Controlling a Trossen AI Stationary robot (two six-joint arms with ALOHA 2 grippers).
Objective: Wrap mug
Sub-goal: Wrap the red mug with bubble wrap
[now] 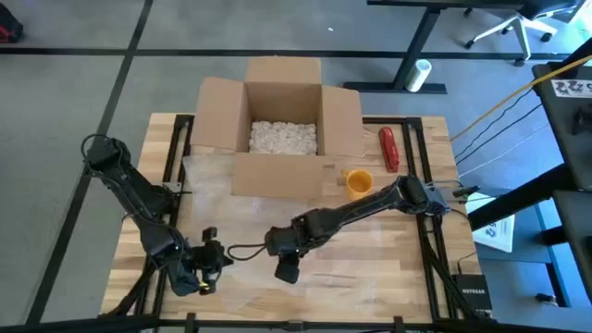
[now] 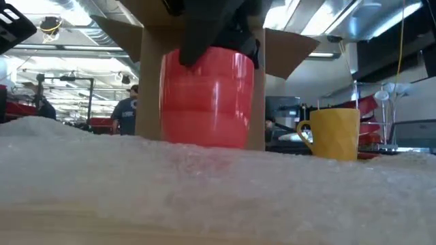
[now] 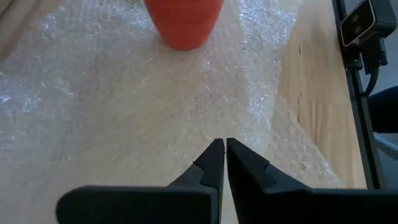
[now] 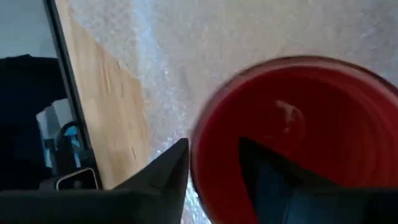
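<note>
Open brown cardboard box (image 1: 277, 120) holds white packing peanuts (image 1: 283, 137). Red plastic mug (image 2: 206, 95) upright, mouth up, rim between right gripper's open fingers. Left gripper (image 3: 224, 154) closed, empty.

Surface (image 1: 370, 268): open box (image 1: 277, 129) at far edge, centre, packing fill (image 1: 283, 137) in it. Bottle (image 1: 388, 148) lying beside box toward right edge. Mug (image 1: 358, 181) near box's front right corner. Wrap sheet (image 3: 124, 112) spread before box toward left edge; cup (image 2: 208, 95) standing on it. Left end effector (image 1: 205, 268) at near left corner.
</note>
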